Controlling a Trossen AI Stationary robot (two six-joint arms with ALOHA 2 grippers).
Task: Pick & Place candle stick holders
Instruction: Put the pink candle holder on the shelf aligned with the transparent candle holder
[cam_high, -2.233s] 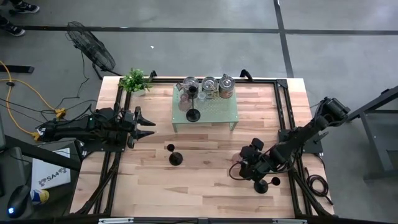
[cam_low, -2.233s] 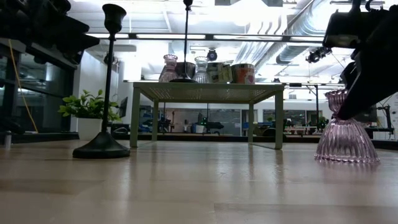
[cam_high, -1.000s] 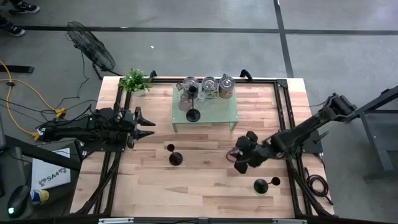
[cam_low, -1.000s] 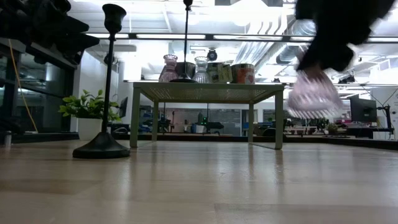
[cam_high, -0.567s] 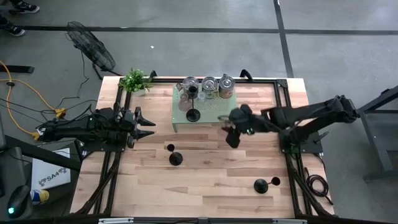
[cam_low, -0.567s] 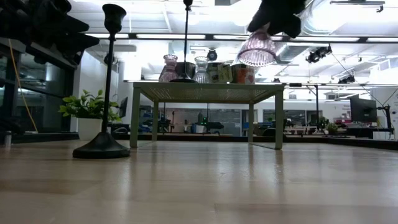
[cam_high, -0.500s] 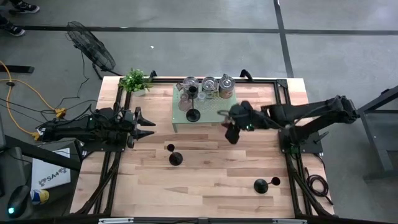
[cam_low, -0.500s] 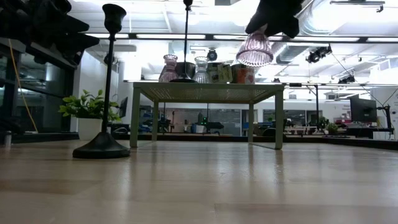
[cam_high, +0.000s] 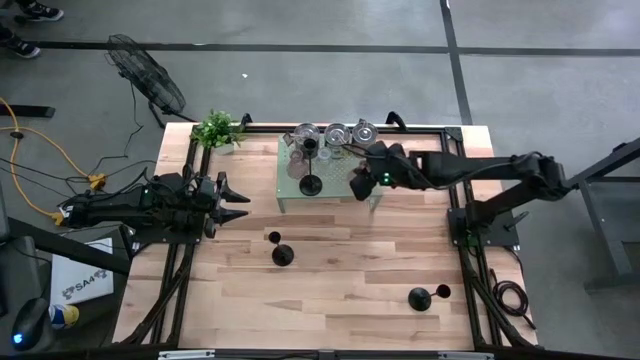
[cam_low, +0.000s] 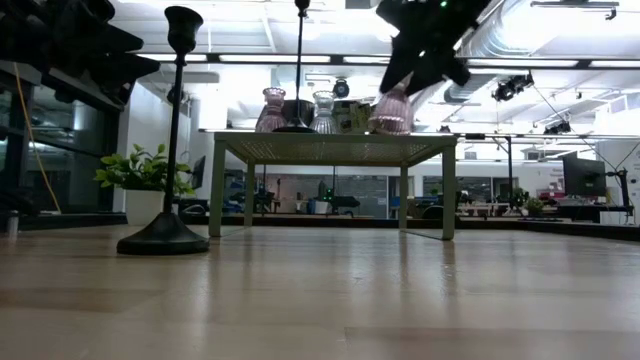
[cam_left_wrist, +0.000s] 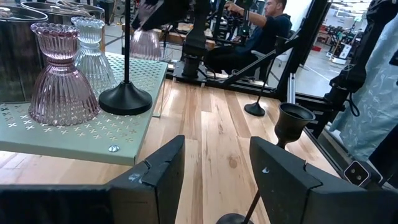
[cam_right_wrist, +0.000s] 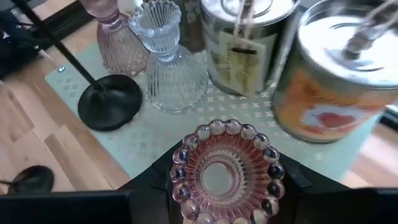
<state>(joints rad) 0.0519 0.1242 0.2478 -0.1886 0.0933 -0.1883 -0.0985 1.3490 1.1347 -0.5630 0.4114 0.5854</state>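
Three black candle stick holders show: one (cam_high: 310, 184) stands by its round base on the green stand (cam_high: 340, 178), one (cam_high: 282, 254) on the table's middle, one (cam_high: 420, 297) near the front right. My right gripper (cam_high: 360, 185) hangs over the stand's right part, shut on a pink ribbed glass holder (cam_low: 392, 112). On the table's left side my left gripper (cam_high: 236, 205) stands open, level and touching nothing. My right gripper pinches the pink glass holder's narrow top, just under its beaded rim (cam_right_wrist: 227, 163), between its two fingers (cam_right_wrist: 163, 180). The fingers slant down from the table's right side. The holder hangs tilted below them, its flared foot (cam_low: 392, 124) just above the stand's top.
At the stand's back stand another pink glass (cam_right_wrist: 115, 37), a clear glass (cam_right_wrist: 168, 62) and three tins (cam_right_wrist: 339, 87). A potted plant (cam_high: 217, 128) is at the far left corner. Black frame rails (cam_high: 455, 200) run along the table's sides. A person (cam_left_wrist: 267, 25) sits beyond the table.
My right gripper has carried the pink glass holder up from the table's near right part toward the far edge and a little left, over the green stand, and has tipped and rolled on the way. Lastly the glass has come down close to the stand's top.
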